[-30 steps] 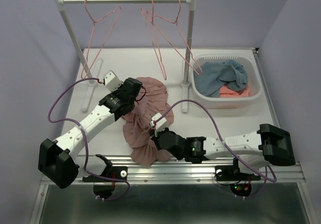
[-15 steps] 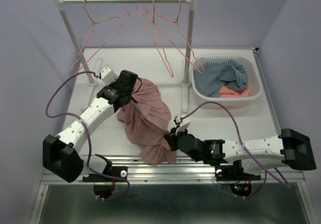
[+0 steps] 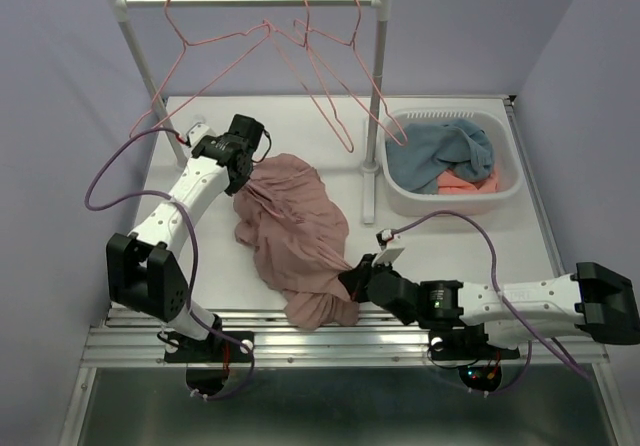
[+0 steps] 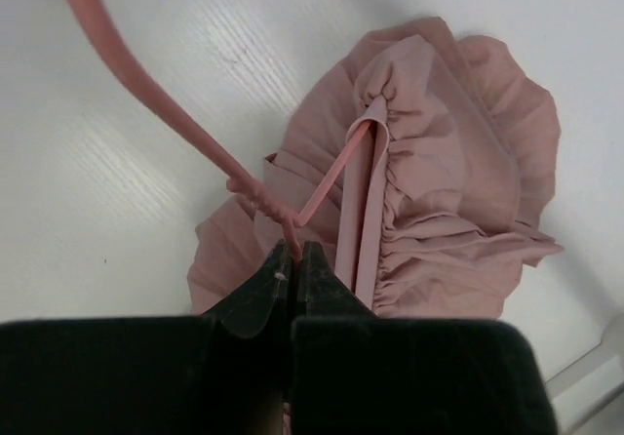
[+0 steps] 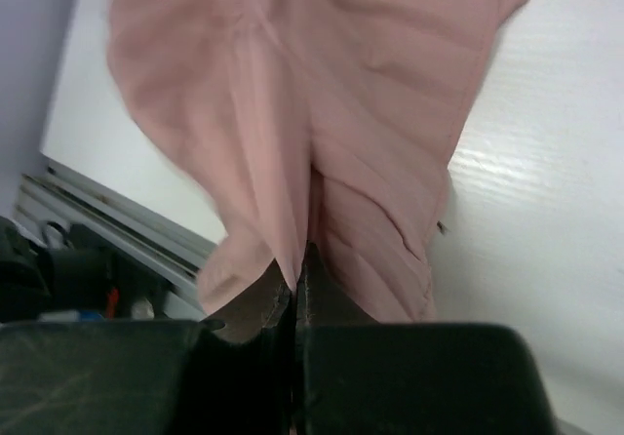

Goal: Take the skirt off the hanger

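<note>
The left pincer (image 3: pixel 243 169), seen from above, reaches to the far left part of the bench (image 3: pixel 480 246) and meets the upper edge of the skirt (image 3: pixel 295 231). From this height I cannot tell how its jaws stand. The skirt lies in a crumpled, stretched heap running from there toward the near edge. At the skirt's near end the right pincer (image 3: pixel 352 279) is set into a bunched fold, its arm lying low along the front rail. Behind, a clothes rail (image 3: pixel 250 1) carries spare wire hangers (image 3: pixel 300 36). To the right sits a white basket (image 3: pixel 445 115) holding a blue-grey cloth (image 3: pixel 445 151) and a coral cloth (image 3: pixel 465 181).

In the left wrist view, the left pincer (image 4: pixel 295 250) is clenched on the pink hanger (image 4: pixel 185 129), with the jaws pressed together just below its twisted neck. One thick limb of the hanger sweeps up to the top left. A thinner limb runs to the right into the gathered waistband of the skirt (image 4: pixel 439 162). The skirt is spread on the bench beneath, its ruffled hem fanned out.

In the right wrist view, the right pincer (image 5: pixel 295 259) is clamped tight on a pleated fold of the skirt (image 5: pixel 341 94), which fills most of the picture. White bench shows on the right.
</note>
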You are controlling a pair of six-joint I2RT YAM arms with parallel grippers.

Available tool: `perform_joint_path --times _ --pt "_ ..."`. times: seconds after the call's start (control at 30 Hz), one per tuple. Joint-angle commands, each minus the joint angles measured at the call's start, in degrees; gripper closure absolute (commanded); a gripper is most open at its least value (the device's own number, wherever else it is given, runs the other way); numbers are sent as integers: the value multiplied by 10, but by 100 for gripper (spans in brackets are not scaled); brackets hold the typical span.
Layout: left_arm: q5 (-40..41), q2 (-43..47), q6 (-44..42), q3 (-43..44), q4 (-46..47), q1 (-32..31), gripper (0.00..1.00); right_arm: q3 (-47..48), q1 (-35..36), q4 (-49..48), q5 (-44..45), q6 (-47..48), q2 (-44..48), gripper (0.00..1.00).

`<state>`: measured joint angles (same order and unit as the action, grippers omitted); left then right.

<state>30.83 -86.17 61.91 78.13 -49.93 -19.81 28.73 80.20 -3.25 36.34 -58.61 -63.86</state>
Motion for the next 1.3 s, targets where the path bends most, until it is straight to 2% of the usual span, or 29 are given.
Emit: perform_joint_path --times 0.0,0.2,0.37,0.53,0.6,0.63,0.73,0.8,0.97,1.17,1.27 --pt "206 -31 52 44 37 64 100 -32 18 225 -48 -19 38 99" --pt "209 -84 73 63 8 90 100 -25 18 323 -48 -55 106 99" --pt "155 -63 3 28 85 85 100 -11 18 325 -27 -27 136 99" --pt "111 35 -89 -39 180 57 100 30 18 315 21 23 90 99" --pt "85 92 -121 -78 213 39 100 60 18 313 36 25 42 99" --pt "43 111 -161 -93 259 36 100 69 8 309 38 31 9 99" --pt "-25 194 -216 -154 342 32 100 84 -25 265 7 53 -26 99" --pt "-78 248 -252 -183 371 24 100 65 -77 203 -42 83 -36 99" --pt "-135 335 -283 -192 376 -5 100 72 -173 161 -77 141 -57 99" --pt "-260 394 -306 -186 382 -20 100 104 -222 144 -76 176 -110 99" --pt "-268 403 -305 -176 347 -27 100 119 -229 125 -72 188 -130 99"
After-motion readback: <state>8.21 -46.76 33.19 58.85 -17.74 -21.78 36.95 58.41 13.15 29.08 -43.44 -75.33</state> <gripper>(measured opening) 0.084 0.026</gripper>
